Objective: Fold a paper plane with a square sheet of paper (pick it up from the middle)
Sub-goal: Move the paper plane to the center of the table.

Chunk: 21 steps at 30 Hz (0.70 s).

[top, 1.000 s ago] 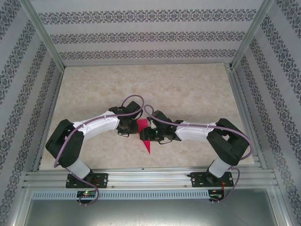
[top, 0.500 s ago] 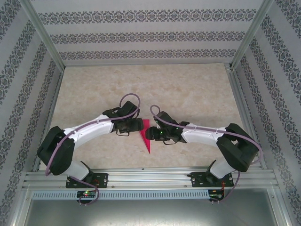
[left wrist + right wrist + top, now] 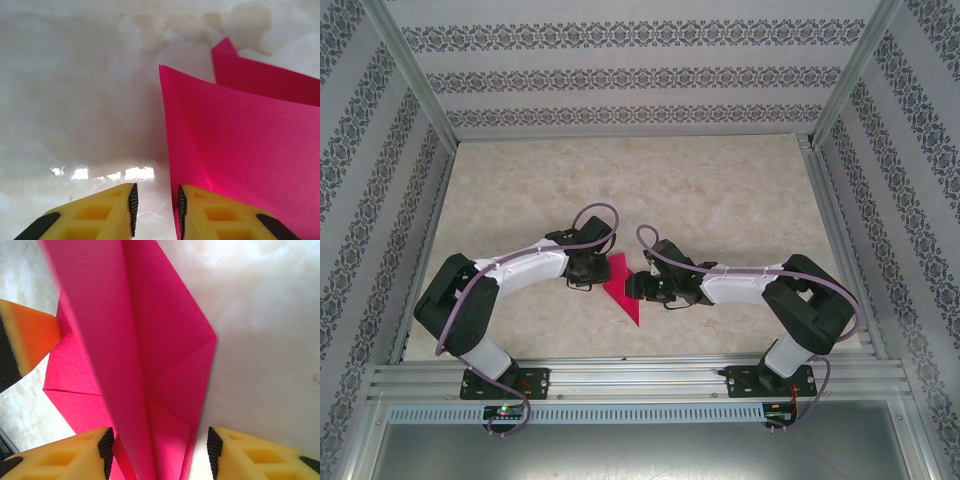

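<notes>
The magenta-pink paper plane (image 3: 620, 288) lies on the table between my two grippers, its sharp point toward the near edge. In the right wrist view the paper plane (image 3: 165, 365) shows folded flaps and a raised centre ridge running between my open right gripper (image 3: 161, 452), whose right pad stands clear of it. My left gripper (image 3: 156, 210) is narrowly open over bare table, its right finger (image 3: 225, 215) resting on the paper plane (image 3: 240, 135) at its edge. In the top view the left gripper (image 3: 594, 268) and right gripper (image 3: 634, 288) flank the paper.
The marble-patterned table (image 3: 720, 190) stretches away behind the grippers. Patterned walls and metal frame posts (image 3: 415, 80) close in the sides and back. An aluminium rail (image 3: 640, 380) carrying both arm bases runs along the near edge.
Half a second ago both arms were stretched toward each other and the paper looked narrow. Now the left one has drawn back slightly and the paper lies wider, shifted a little left.
</notes>
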Each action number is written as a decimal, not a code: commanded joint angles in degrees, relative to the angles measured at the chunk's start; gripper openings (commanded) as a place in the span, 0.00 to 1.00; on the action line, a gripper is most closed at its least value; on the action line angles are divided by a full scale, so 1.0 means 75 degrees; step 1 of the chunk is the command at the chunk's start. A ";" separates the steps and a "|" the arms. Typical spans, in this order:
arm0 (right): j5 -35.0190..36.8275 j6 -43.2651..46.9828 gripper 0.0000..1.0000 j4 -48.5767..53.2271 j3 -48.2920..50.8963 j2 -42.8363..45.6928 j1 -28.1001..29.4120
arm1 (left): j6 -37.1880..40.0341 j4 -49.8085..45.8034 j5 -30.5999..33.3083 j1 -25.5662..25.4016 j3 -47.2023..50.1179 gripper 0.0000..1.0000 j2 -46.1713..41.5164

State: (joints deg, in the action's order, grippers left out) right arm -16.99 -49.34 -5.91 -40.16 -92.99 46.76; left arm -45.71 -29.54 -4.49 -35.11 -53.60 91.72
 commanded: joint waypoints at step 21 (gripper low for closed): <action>-0.0268 0.0572 0.54 0.0472 -0.0712 -0.0221 0.0511 | 0.0030 -0.0041 -0.0192 0.0076 -0.0020 0.30 0.0029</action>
State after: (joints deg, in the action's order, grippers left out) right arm -19.42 -47.27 -4.75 -43.59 -93.58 49.80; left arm -45.69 -29.50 -5.78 -35.11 -53.41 91.66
